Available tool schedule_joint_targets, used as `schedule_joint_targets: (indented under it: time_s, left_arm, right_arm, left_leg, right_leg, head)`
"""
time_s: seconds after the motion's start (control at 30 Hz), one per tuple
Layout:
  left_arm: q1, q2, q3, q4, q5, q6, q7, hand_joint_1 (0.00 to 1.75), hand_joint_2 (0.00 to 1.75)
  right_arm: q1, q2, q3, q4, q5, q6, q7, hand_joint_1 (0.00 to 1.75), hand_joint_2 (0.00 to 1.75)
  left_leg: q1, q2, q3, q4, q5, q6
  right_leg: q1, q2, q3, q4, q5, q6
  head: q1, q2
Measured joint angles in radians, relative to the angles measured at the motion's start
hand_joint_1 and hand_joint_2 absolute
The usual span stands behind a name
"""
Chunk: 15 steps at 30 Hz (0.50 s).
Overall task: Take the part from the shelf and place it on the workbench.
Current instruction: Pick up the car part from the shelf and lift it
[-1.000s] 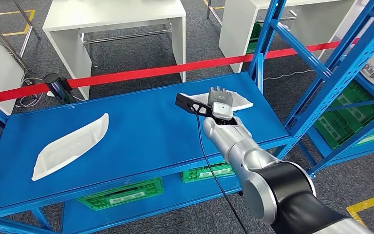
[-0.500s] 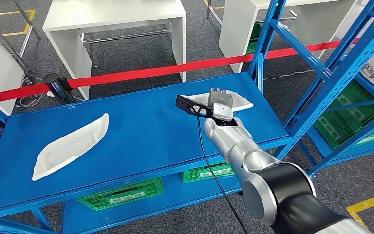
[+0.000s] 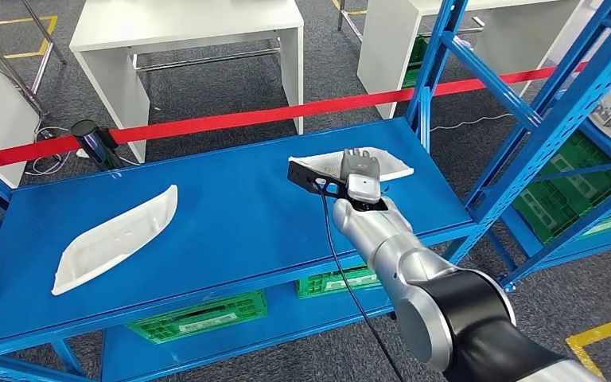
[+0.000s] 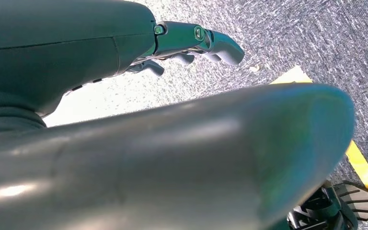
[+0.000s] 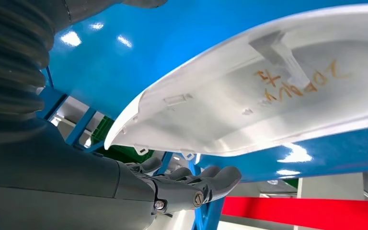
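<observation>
Right hand [image 3: 361, 170] over the white part [image 3: 392, 165] at the shelf's [image 3: 231, 215] far right; fingers [image 5: 206, 184] spread above it, gripping nothing. Second white part [image 3: 115, 236] well left of the fingers. Red tape [image 3: 231, 119] and white tables [image 3: 187, 36] beyond. Left hand [image 4: 191, 43] loosely curled over carpet, holding nothing.

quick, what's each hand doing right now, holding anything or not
Left hand: hangs over the floor, fingers loosely curled, holding nothing.
Right hand: over the white part on the shelf, holding nothing.
</observation>
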State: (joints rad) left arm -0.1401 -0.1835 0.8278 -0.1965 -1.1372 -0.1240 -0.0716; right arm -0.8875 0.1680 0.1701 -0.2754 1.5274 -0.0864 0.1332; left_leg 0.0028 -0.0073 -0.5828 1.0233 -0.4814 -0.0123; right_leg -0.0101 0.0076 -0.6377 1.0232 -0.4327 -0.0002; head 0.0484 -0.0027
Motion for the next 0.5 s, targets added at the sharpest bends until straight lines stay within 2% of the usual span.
schedule_joint_targets:
  time_s: [0.5]
  left_arm:
    - [0.0,0.0,-0.006,0.0,-0.01,0.0,0.006,0.0,0.0]
  right_arm:
    - [0.044,-0.024,0.0,0.0,0.0,-0.005,0.028,0.0,1.75]
  left_leg:
    - [0.0,0.0,0.0,0.0,0.0,0.0]
  right_leg:
    - [0.0,0.0,0.0,0.0,0.0,0.0]
  head:
    - [0.0,0.0]
